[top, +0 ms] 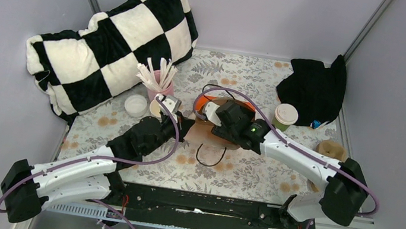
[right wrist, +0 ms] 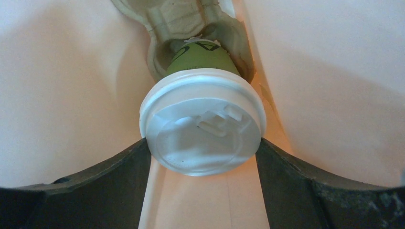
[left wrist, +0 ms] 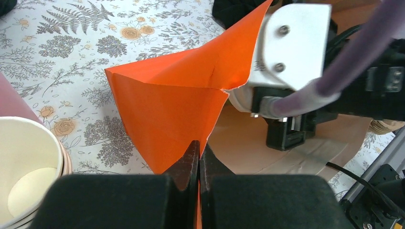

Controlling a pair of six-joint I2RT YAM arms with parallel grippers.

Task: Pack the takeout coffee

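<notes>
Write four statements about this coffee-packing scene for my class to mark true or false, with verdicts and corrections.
1. The left gripper pinches the edge of the orange bag. True.
2. The green cup held by the right gripper has no lid. False: a white lid caps it.
3. A second lidded cup stands on the table, outside the bag. True.
4. The pink cup of white sticks lies tipped over. False: it stands upright.

Base of the lidded cup [right wrist: 203, 124] hidden inside the pulp carrier [right wrist: 176, 19] — itself cut off at the top edge.
</notes>
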